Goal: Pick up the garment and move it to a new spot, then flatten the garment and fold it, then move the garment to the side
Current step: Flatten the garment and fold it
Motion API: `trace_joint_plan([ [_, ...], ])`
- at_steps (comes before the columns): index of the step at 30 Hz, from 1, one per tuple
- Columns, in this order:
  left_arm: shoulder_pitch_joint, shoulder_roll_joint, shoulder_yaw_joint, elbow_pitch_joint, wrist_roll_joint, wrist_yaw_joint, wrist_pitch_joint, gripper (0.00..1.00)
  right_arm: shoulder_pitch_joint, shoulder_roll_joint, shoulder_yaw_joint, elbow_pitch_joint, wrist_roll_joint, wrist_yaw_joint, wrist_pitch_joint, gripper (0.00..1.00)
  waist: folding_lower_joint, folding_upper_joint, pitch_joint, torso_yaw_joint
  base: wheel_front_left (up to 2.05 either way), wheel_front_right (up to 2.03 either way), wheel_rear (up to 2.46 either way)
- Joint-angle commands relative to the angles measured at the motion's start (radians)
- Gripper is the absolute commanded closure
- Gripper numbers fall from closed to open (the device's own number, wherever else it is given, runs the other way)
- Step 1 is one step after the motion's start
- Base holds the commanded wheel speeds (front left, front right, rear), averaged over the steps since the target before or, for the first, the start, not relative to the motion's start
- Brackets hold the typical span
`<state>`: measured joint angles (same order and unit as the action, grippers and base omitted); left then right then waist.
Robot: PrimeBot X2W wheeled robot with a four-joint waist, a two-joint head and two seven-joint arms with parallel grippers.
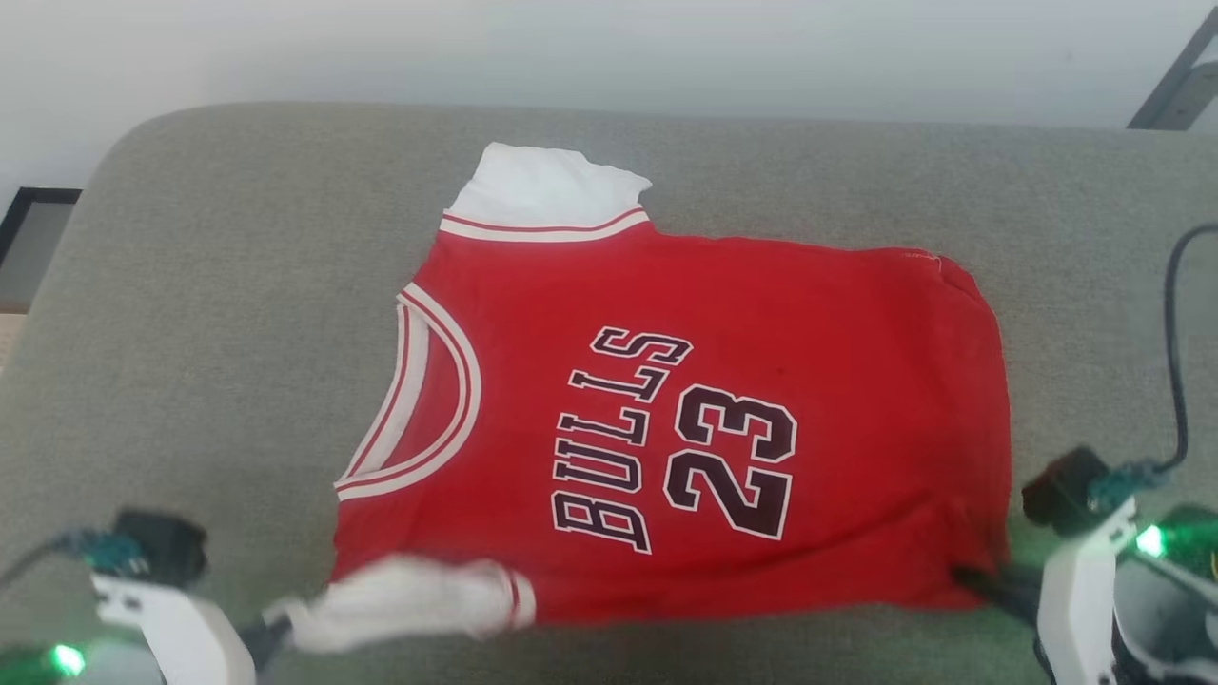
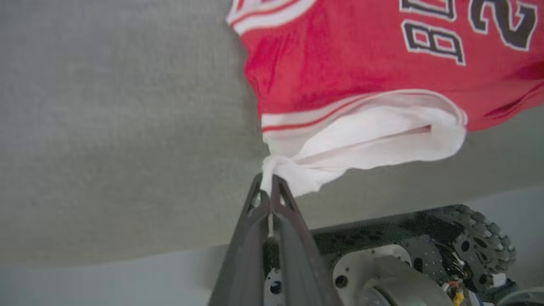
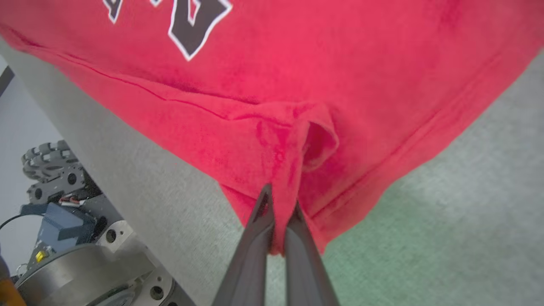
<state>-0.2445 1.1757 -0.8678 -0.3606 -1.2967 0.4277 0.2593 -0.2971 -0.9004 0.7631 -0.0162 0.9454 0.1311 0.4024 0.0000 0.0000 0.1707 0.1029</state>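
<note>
The garment (image 1: 723, 419) is a red jersey with dark "BULLS 23" lettering, spread front-up on a grey cushioned surface (image 1: 190, 333), neck toward the left. One white sleeve lies at the far edge, the other (image 1: 409, 595) at the near left. My left gripper (image 1: 276, 623) is shut on that near sleeve's tip, seen pinched in the left wrist view (image 2: 267, 180). My right gripper (image 1: 971, 578) is shut on the garment's near hem corner (image 3: 280, 204), red cloth bunched between its fingers.
The grey surface's near edge (image 2: 170, 250) runs close below both grippers, with my wheeled base (image 2: 425, 263) beneath it. A pale wall lies beyond the far edge. A dark frame (image 1: 1175, 86) stands at the upper right.
</note>
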Motion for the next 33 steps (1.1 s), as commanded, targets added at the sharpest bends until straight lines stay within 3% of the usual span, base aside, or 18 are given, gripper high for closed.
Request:
trace_joint_plan([
  [1,-0.032,0.011,0.01,-0.003,0.021,-0.005,0.011,1.0,-0.021,0.017,-0.018,0.007,-0.015,-0.001,0.007,1.0,0.0,0.0,0.004,-0.007,0.0,0.0,0.0],
  [5,-0.14,0.025,0.033,0.032,0.1,-0.056,0.045,1.0,-0.074,0.069,-0.075,0.04,-0.074,-0.001,0.03,1.0,0.0,0.0,0.018,-0.024,0.0,0.0,0.0],
  [9,-0.257,-0.021,0.039,0.126,0.162,-0.14,0.079,1.0,-0.134,0.131,-0.107,0.09,-0.13,-0.001,0.055,1.0,0.0,0.0,0.034,-0.039,0.0,0.0,0.0],
  [10,-0.257,-0.021,0.039,0.126,0.162,-0.14,0.079,1.0,-0.134,0.131,-0.107,0.09,-0.13,-0.001,0.055,1.0,0.0,0.0,0.034,-0.039,0.0,0.0,0.0],
  [21,-0.511,-0.264,-0.021,0.552,0.236,-0.389,0.165,1.0,-0.287,0.285,-0.086,0.301,-0.239,-0.001,0.063,1.0,0.0,0.0,0.095,-0.061,0.0,0.0,0.0],
  [28,-0.592,-0.397,-0.061,0.805,0.217,-0.496,0.219,0.99,-0.351,0.354,-0.038,0.414,-0.258,-0.001,0.046,1.0,0.0,0.0,0.115,-0.075,0.0,0.0,0.0],
  [29,-0.599,-0.41,-0.065,0.834,0.214,-0.505,0.224,0.88,-0.359,0.359,-0.032,0.428,-0.259,-0.001,0.043,1.0,0.0,0.0,0.117,-0.076,0.0,0.0,0.0],
  [30,-0.602,-0.424,-0.065,0.865,0.197,-0.512,0.235,0.73,-0.365,0.364,-0.028,0.438,-0.259,-0.001,0.04,0.86,0.0,0.0,0.117,-0.078,0.0,0.0,0.0],
  [31,-0.604,-0.437,-0.066,0.889,0.189,-0.519,0.244,0.66,-0.371,0.369,-0.026,0.448,-0.257,-0.001,0.036,0.75,0.0,0.0,0.117,-0.078,0.0,0.0,0.0],
  [32,-0.611,-0.447,-0.067,0.912,0.184,-0.523,0.253,0.52,-0.378,0.373,-0.023,0.458,-0.256,-0.001,0.032,0.65,0.0,0.0,0.117,-0.079,0.0,0.0,0.0],
  [33,-0.62,-0.456,-0.063,0.933,0.171,-0.529,0.256,0.27,-0.383,0.376,-0.02,0.465,-0.256,-0.001,0.027,0.53,0.0,0.0,0.116,-0.08,0.0,0.0,0.0],
])
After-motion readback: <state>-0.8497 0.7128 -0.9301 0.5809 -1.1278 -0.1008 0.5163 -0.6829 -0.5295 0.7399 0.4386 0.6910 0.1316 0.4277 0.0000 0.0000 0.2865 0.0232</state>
